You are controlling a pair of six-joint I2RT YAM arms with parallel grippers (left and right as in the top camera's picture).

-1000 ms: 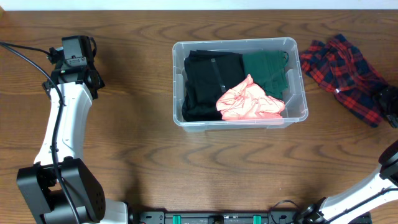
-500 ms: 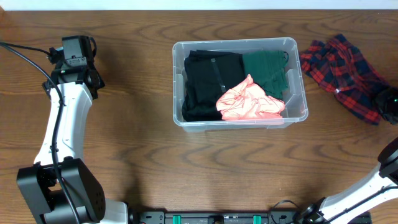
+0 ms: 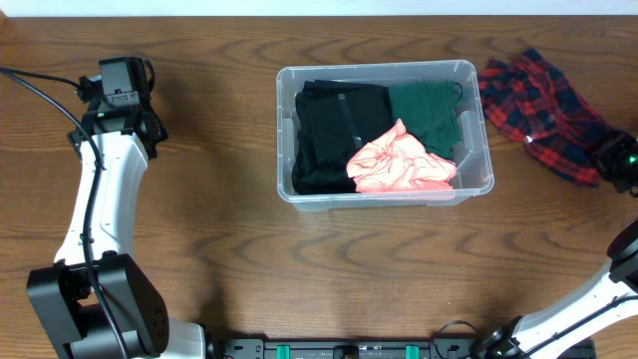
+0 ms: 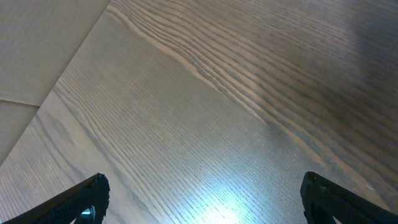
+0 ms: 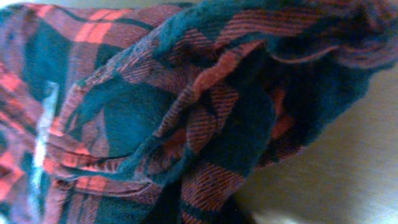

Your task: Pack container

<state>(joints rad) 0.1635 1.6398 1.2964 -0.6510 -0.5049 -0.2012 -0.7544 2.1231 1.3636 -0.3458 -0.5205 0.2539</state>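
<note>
At the far left of the wooden table (image 3: 299, 269), the left arm (image 3: 100, 199) is reaching toward the back edge. The left gripper (image 4: 205, 202) is hanging over bare wood with its two fingertips (image 4: 84, 199) standing wide apart, holding nothing. In the middle of the table, a little toward the back, the container (image 3: 384, 195) is sitting upright, clear and rectangular. Inside it a black garment (image 3: 334, 135) is filling the left part, a green garment (image 3: 427, 112) is lying in the back right corner, and a crumpled pink garment (image 3: 402, 165) is resting on top of both, near the front wall. Just to the right of the container, a red and dark plaid cloth (image 3: 538, 105) is lying bunched on the table. At its right end, the right gripper (image 3: 620, 160) is sitting closed on the plaid cloth. In the right wrist view the fabric is filling almost the whole picture and hiding the fingers.
</note>
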